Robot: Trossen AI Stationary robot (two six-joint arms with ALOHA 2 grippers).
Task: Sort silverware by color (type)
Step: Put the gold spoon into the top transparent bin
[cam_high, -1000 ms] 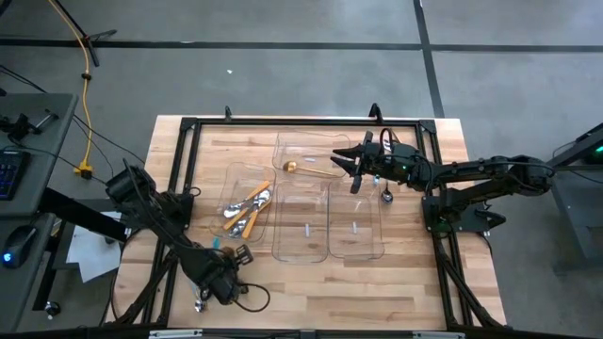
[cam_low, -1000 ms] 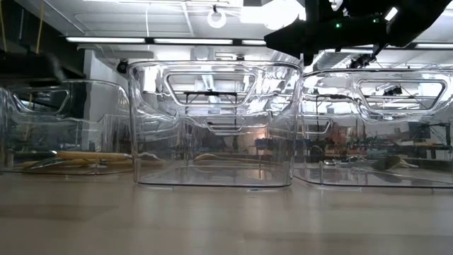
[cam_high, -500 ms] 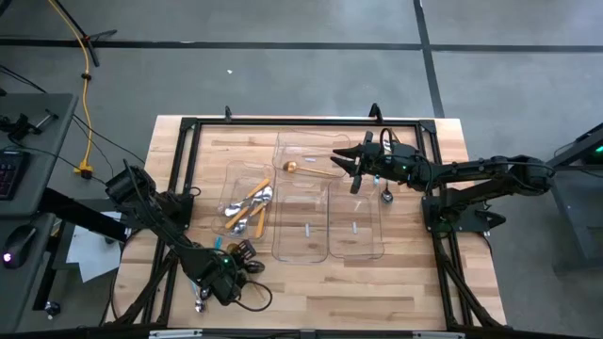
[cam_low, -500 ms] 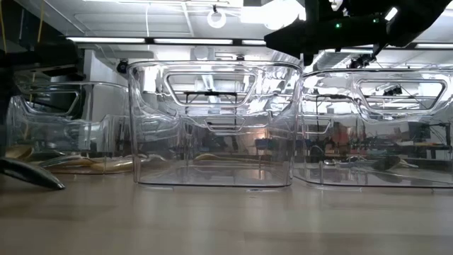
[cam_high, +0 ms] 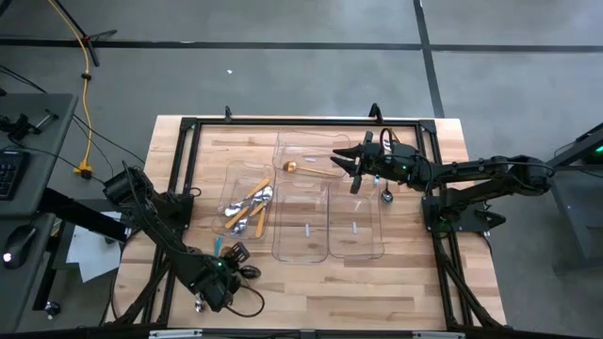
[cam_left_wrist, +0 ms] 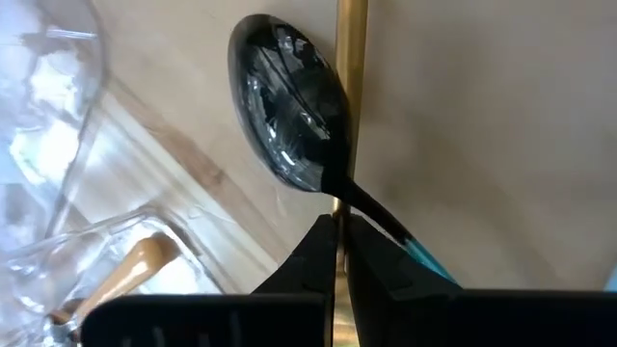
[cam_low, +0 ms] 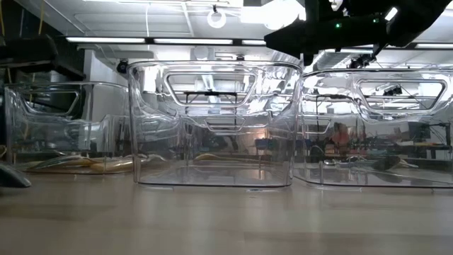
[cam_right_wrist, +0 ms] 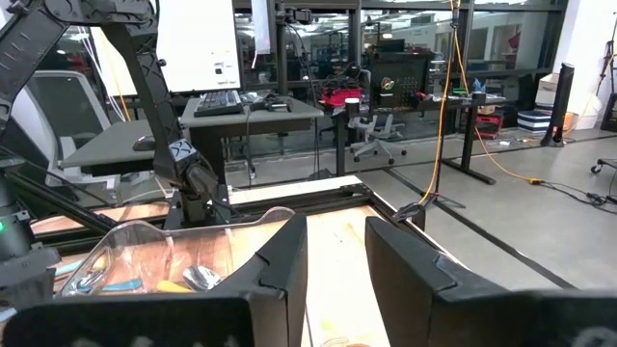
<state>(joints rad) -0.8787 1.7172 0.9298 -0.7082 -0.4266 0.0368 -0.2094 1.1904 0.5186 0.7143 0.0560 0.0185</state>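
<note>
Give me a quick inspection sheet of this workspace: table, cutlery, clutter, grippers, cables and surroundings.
Surface: wooden table, black frame.
Job's things: orange-handled cutlery in the left clear tray; gold spoon in the far tray; dark teal-handled spoon lying across a gold utensil low over the table.
Clutter: nothing seen.
Grippers: left gripper shut on a gold utensil's handle near the front edge; right gripper above the far tray, empty.
Cables: yellow cable on the floor, left.
Surroundings: desks, chairs, windows behind.

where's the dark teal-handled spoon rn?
The dark spoon with the teal handle lies across a gold handle pinched in the shut left gripper at the table's front-left, low over the wood just before the clear plastic tray holding orange-handled silverware.
</note>
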